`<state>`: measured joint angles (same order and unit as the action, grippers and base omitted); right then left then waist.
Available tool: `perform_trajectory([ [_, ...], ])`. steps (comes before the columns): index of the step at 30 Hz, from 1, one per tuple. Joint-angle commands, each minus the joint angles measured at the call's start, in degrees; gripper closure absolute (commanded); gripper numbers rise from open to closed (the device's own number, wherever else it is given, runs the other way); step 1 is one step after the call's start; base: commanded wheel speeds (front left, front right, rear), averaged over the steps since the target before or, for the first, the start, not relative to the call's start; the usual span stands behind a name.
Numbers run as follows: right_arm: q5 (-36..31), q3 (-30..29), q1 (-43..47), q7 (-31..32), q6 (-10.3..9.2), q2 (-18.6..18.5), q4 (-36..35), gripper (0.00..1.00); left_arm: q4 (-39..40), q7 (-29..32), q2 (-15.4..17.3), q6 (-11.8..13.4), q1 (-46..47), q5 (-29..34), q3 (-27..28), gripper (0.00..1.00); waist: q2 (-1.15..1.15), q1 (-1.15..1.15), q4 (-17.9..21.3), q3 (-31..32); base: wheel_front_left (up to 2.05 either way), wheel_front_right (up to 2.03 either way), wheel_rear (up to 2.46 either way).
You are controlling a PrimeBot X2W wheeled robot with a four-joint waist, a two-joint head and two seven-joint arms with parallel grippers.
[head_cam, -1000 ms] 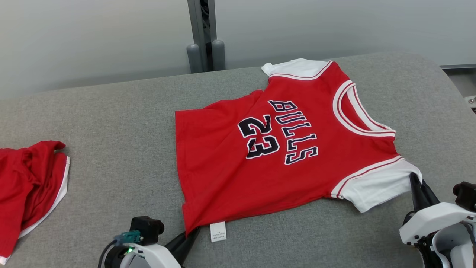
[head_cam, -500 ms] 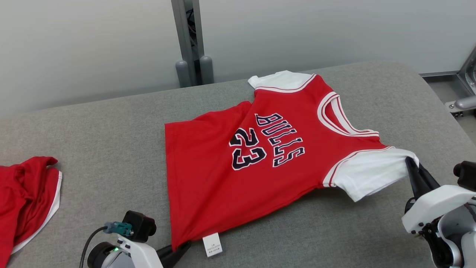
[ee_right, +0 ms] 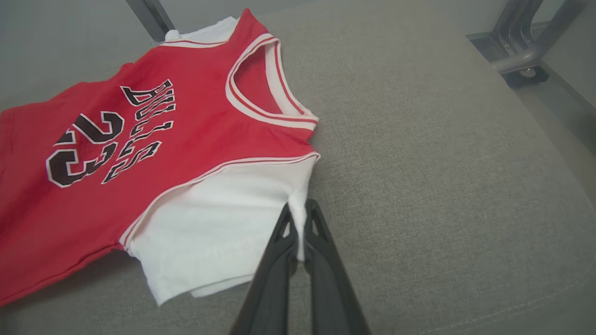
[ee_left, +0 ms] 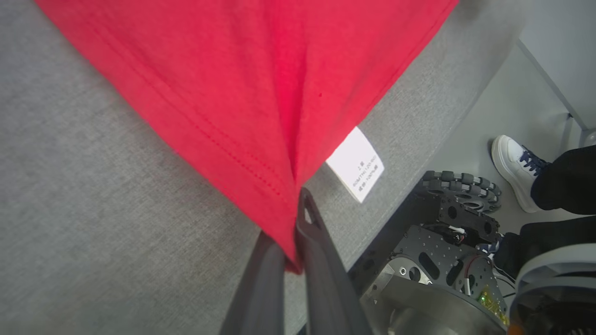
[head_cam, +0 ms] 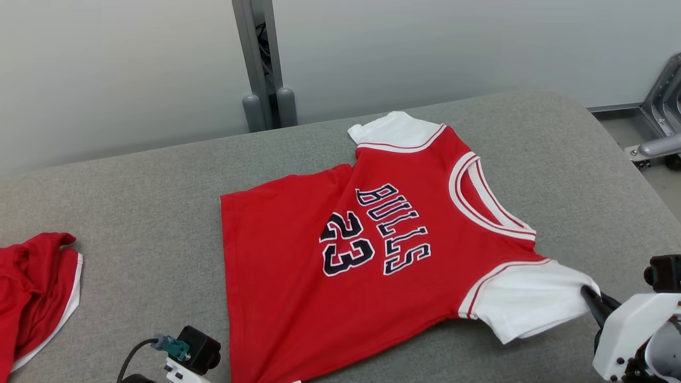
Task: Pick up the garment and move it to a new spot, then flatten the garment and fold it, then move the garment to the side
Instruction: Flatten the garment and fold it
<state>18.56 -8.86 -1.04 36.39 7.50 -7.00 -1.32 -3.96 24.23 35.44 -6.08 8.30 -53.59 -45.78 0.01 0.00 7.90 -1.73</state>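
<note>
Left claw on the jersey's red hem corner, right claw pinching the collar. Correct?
No: the right claw is shut on the white sleeve, not the collar, per the right wrist view. The left claw does hold the jersey's red hem corner.

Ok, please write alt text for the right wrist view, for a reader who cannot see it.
The right gripper pinches the white sleeve of a red jersey printed BULLS 23, lying on a grey padded table.
</note>
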Motion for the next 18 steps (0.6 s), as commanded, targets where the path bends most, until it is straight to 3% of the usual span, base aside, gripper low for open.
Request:
perform_trajectory([
  [1,0.3,-0.2,1.0,1.2,0.0,0.0,-1.0,1.0,0.5,0.4,0.6,0.3,-0.7,-0.2,-0.1,1.0,-0.01,0.0,-0.1,0.0,0.0,0.0,0.0],
  [10,0.7,-1.5,6.7,9.6,0.0,0.5,-7.7,1.0,4.8,4.7,3.1,3.0,-3.8,-1.9,-1.4,1.0,-0.01,0.0,-0.8,-0.1,0.0,0.0,0.0],
  [18,1.1,-2.4,6.0,8.8,0.0,1.3,-9.7,1.0,6.7,3.4,1.9,4.0,-5.6,-7.2,1.5,1.0,-0.01,0.0,-1.2,-0.7,0.0,0.0,0.0],
])
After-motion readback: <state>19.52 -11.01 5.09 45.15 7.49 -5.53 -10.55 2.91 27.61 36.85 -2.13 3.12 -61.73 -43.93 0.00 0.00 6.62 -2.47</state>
